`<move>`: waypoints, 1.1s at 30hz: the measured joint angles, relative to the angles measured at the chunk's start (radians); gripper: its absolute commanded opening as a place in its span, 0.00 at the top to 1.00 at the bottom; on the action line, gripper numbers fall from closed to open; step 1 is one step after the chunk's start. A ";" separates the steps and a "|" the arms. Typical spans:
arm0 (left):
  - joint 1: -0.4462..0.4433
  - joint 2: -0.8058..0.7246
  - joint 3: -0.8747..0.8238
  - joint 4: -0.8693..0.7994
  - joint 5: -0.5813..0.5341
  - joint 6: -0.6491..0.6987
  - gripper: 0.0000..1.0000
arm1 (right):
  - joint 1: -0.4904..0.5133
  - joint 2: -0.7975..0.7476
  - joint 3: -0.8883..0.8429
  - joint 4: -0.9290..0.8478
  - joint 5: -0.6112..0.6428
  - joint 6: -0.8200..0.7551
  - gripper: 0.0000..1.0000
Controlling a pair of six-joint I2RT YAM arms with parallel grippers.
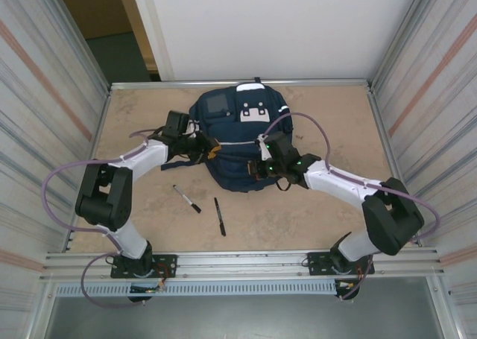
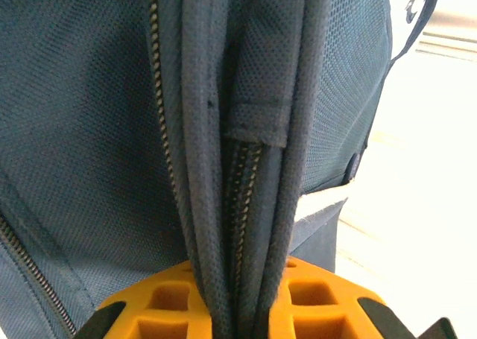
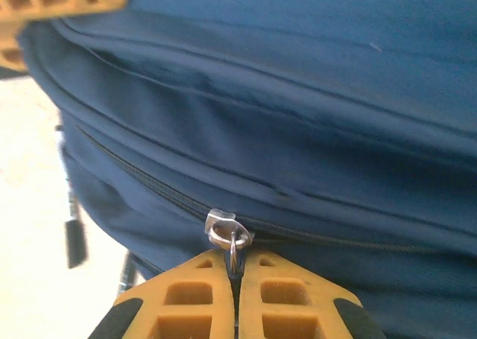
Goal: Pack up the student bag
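The student bag [image 1: 240,134], navy blue with white patches near its far end, lies flat in the middle of the table. My left gripper [image 1: 211,147] is at the bag's left side. In the left wrist view its orange fingers [image 2: 164,305] are shut on a fold of bag fabric [image 2: 246,205] with zip teeth running through it. My right gripper [image 1: 261,168] is at the bag's near right edge. In the right wrist view it [image 3: 235,294] is shut on the ring of a metal zip pull [image 3: 226,229] on the bag's zip line.
Two pens [image 1: 187,198] [image 1: 220,216] lie on the tan tabletop in front of the bag, between the two arms. Metal walls close in the table on the left, right and back. The left gripper's orange finger [image 3: 52,0] shows at the top left of the right wrist view.
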 measured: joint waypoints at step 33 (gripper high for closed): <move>-0.023 -0.115 0.029 -0.175 -0.162 0.135 0.46 | 0.122 0.144 0.161 0.063 -0.039 0.024 1.00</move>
